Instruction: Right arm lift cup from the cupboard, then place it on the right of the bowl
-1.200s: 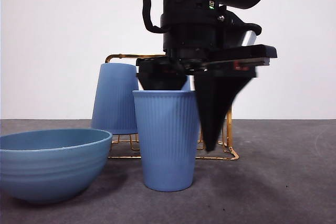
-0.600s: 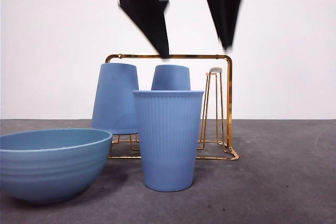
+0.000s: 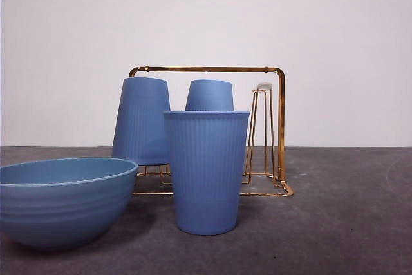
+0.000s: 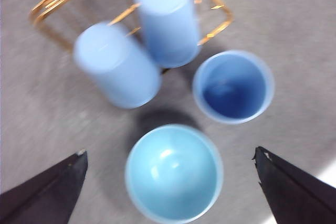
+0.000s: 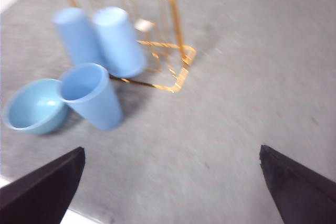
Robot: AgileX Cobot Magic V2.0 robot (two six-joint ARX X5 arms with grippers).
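Upright cup (image 5: 92, 94) stands near the bowl (image 5: 32, 105), beside the cupboard (image 5: 157, 40).
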